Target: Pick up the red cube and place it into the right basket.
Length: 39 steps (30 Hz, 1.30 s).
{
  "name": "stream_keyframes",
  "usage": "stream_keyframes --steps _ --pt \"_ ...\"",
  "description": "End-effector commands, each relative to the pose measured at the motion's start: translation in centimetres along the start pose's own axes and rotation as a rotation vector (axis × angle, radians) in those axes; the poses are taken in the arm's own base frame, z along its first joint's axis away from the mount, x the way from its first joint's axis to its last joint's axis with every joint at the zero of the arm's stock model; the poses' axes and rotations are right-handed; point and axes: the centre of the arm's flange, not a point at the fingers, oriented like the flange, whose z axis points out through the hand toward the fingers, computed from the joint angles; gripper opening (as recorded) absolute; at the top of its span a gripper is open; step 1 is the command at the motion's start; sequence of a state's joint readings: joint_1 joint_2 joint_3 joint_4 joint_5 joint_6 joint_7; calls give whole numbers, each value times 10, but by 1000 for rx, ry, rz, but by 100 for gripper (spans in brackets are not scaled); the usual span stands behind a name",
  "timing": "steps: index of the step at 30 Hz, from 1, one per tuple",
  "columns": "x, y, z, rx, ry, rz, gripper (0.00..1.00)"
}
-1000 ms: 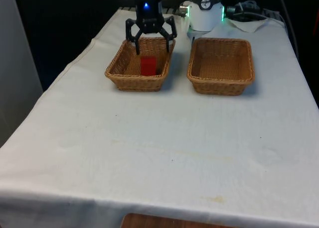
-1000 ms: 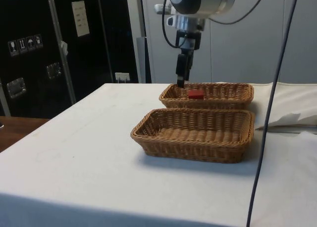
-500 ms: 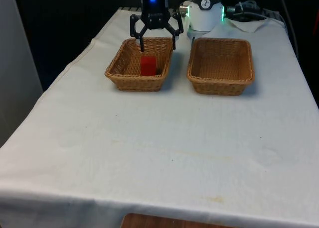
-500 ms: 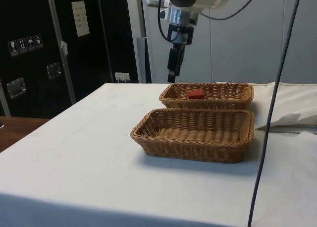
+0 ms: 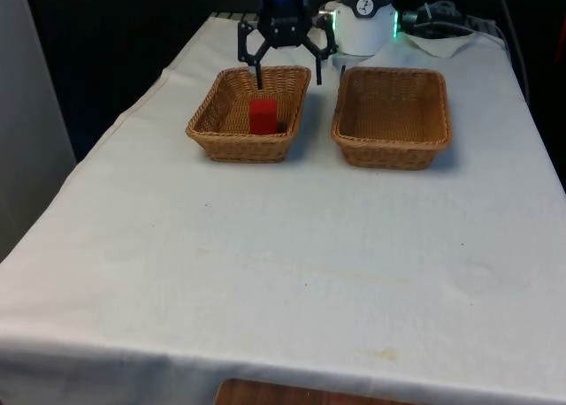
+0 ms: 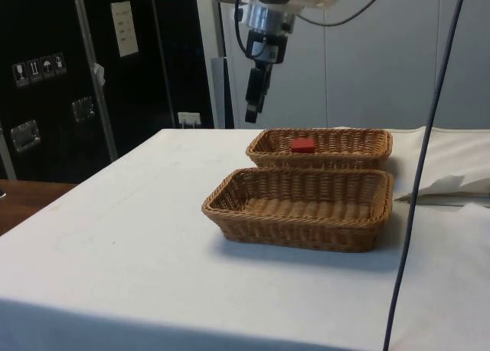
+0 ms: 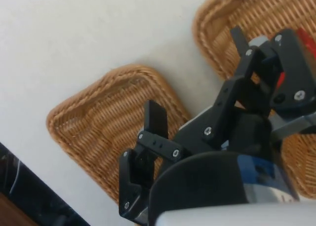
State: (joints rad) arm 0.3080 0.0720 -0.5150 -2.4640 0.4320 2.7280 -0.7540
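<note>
1. Hanging in the air with nothing in it, the gripper has its two black fingers spread wide, above the near end of the basket on the front view's left. From the side you can see it sits well clear of the wicker, up above the rim and a bit off past the basket's end.
2. Down below, the red cube is lying inside that basket, roughly in the middle, not touching the fingers at all. Side view has the cube poking up just over the far basket's rim.
3. The other basket, on the front view's right, is just beside the first one with a narrow strip of cloth between them. Nothing in it.
4. Both baskets sit toward the far end of the white cloth.
</note>
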Motion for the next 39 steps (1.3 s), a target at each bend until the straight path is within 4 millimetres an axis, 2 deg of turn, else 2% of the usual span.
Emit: stream_keyframes --steps 1,3,11,12,15,29,38,39 --pt "5 -4 -1 0 9 -1 100" --pt "5 -4 -1 1 7 -5 100" --pt "35 -26 -1 -5 31 -14 100" --pt "31 -23 -4 1 31 -16 100" --pt "46 -35 1 -6 34 -19 100" --pt "85 -63 13 -10 45 -24 100" --pt "105 -73 19 -15 54 -6 100" --pt "103 -71 16 -10 59 -10 100"
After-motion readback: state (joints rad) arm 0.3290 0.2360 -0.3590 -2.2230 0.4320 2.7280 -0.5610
